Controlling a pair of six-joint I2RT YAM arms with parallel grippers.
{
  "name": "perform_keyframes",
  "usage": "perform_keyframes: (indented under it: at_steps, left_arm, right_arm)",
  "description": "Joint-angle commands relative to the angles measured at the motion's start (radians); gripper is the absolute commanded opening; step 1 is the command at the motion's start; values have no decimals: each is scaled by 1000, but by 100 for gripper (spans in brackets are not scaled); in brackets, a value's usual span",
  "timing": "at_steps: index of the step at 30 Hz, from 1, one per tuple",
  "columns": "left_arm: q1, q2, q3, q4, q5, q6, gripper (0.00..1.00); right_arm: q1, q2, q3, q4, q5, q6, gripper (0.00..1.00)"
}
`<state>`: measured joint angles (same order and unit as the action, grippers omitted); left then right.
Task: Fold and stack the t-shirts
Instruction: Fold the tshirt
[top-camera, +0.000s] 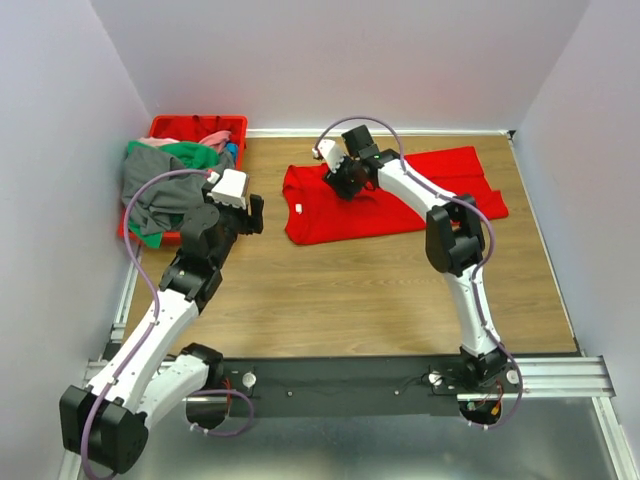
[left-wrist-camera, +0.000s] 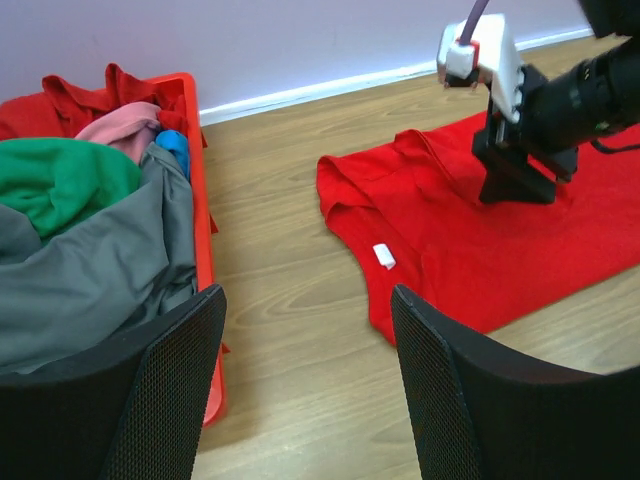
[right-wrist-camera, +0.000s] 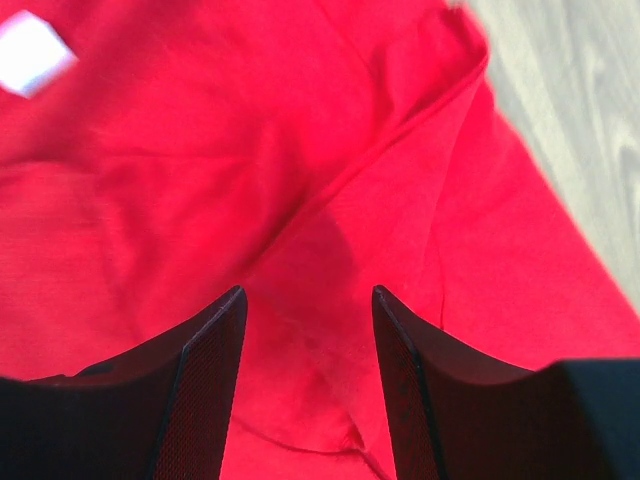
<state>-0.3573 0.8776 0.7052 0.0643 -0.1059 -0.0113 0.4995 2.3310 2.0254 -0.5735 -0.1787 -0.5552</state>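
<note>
Though beside crate (left-wrist-camera: 203, 240), left gripper (left-wrist-camera: 307, 300) clear.

Left claw (left-wrist-camera: 308, 300) gapes wide, stretched forward; right claw (right-wrist-camera: 305, 295) points down, jaws parted.

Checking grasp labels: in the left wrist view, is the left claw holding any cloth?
No, the left claw stands open above the wooden table with nothing in it.

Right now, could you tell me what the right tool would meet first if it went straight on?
The red shirt: the right tool points down at it with nothing between, though the gap is hard to judge.
</note>
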Motion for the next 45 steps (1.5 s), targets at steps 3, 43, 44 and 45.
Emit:
perform_keyframes:
  at_steps: [3, 43, 44, 45]
  left_arm:
    - [1, 6, 33, 28, -15, 7, 75]
    - [0, -23, 28, 26, 6, 7, 74]
    - [0, -22, 30, 25, 6, 7, 74]
    - [0, -22, 28, 25, 8, 7, 74]
  right_arm:
    - [27, 57, 44, -14, 117, 15, 60]
    - [30, 39, -4, -2, 33, 43, 43]
    - [30, 34, -10, -3, 28, 43, 43]
    - [31, 30, -13, -3, 22, 43, 43]
